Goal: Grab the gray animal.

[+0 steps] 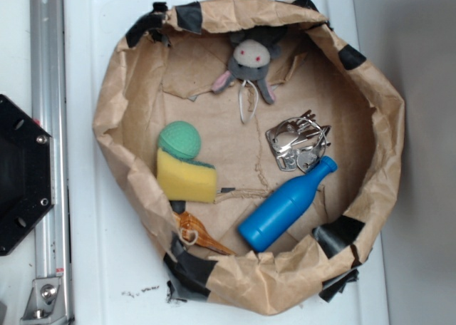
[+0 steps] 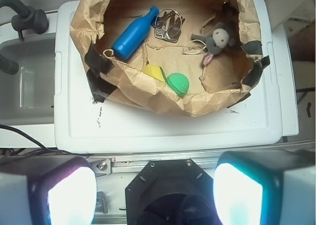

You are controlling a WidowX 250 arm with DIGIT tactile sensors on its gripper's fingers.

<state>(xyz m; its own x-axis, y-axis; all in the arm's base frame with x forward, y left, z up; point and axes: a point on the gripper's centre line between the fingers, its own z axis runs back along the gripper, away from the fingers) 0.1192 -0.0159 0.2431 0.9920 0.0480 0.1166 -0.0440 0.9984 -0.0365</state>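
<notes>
Our gripper (image 2: 155, 195) at bottom of wrist frame, fingers spread wide, empty | mouse (image 2: 218, 40) upper right, against bag (image 2: 148, 94) wall, beside clips (image 2: 168, 26) | nothing grabbed yet; reach, descent, close all left

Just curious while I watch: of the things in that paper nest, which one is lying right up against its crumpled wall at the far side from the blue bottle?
The gray animal, a plush mouse with red eyes, tucked under the rim.
</notes>
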